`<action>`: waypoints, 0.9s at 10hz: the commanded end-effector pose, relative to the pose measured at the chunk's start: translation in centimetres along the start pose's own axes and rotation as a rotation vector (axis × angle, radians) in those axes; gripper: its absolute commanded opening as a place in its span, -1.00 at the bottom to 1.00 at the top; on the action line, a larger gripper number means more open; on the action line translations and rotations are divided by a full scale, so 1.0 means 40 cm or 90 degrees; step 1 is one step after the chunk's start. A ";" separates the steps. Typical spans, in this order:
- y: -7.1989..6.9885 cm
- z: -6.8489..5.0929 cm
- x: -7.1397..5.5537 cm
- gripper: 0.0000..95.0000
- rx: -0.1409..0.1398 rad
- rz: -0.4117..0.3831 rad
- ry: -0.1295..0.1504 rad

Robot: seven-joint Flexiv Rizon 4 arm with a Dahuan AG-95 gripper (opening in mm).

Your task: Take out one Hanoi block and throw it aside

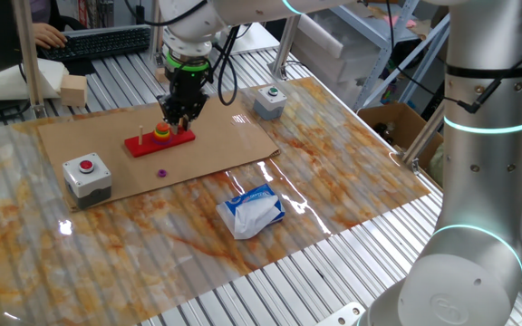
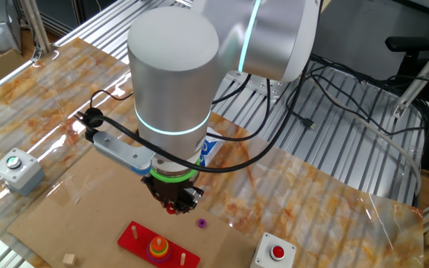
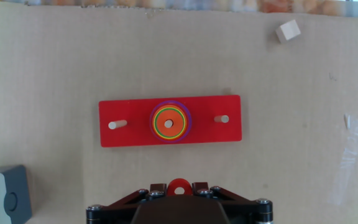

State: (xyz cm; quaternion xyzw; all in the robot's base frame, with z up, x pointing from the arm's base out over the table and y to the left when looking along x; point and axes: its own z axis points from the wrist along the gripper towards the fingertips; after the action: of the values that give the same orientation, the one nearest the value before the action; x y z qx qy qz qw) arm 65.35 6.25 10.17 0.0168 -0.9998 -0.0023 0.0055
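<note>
My gripper (image 3: 179, 186) is shut on the Hanoi block (image 3: 179, 185), a tiny red disc with a centre hole, held between the two fingertips above the cardboard. The disc also shows under the gripper in the other fixed view (image 2: 171, 210). The red peg base (image 3: 169, 121) lies below and ahead, with three pegs and a stack of rings (image 3: 169, 122) on the middle peg, orange on top. In one fixed view the gripper (image 1: 183, 110) hangs over the base (image 1: 159, 140).
A tiny purple disc (image 1: 161, 172) lies on the cardboard in front of the base. A grey box with a red button (image 1: 87, 175) and one with a green button (image 1: 269, 100) stand nearby. A tissue pack (image 1: 253, 209) and a small wooden cube (image 3: 288, 31) lie around.
</note>
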 end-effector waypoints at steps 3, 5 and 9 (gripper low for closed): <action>0.000 -0.001 0.001 -0.60 0.000 0.000 0.000; 0.000 -0.001 0.001 -0.60 0.000 0.000 0.000; 0.003 0.008 0.000 0.60 -0.011 0.057 0.004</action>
State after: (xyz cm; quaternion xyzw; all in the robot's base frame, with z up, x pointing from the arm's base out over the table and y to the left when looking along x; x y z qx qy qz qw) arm 65.32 6.30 9.74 0.0010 -1.0000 -0.0031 0.0053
